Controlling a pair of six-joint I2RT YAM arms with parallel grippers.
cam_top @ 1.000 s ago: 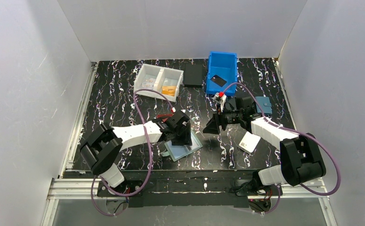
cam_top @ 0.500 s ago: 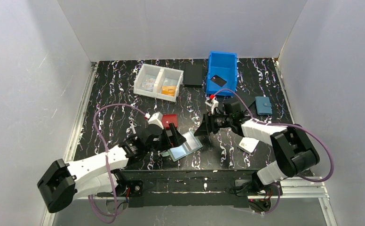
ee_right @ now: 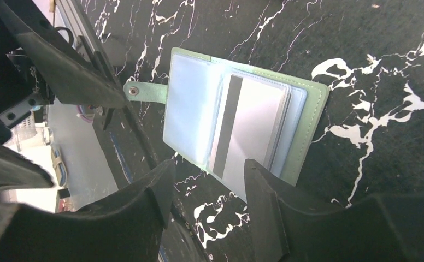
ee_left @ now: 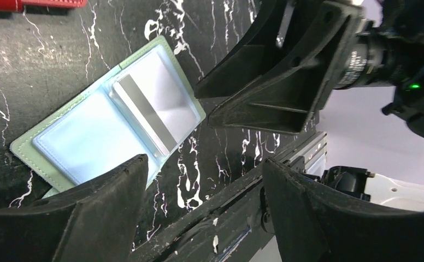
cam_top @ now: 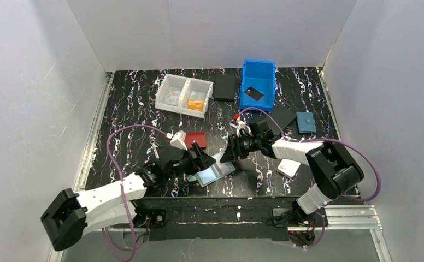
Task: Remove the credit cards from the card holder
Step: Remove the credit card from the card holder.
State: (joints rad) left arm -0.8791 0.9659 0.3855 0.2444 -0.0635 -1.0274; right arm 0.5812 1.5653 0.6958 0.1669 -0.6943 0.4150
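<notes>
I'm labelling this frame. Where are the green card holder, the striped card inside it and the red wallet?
Sage-green folding leather-like card holder [ee_right: 147, 91]: right wrist view, snap tab.
Pale plastic credit card with dark stripe [ee_right: 256, 131]: right wrist view, mid-face.
Flat red wallet [cam_top: 198, 138]: top external view, centre.

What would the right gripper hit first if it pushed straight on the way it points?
Most likely the striped card in the open card holder, lying just ahead of the open fingers of the right gripper; depth is unclear.
</notes>
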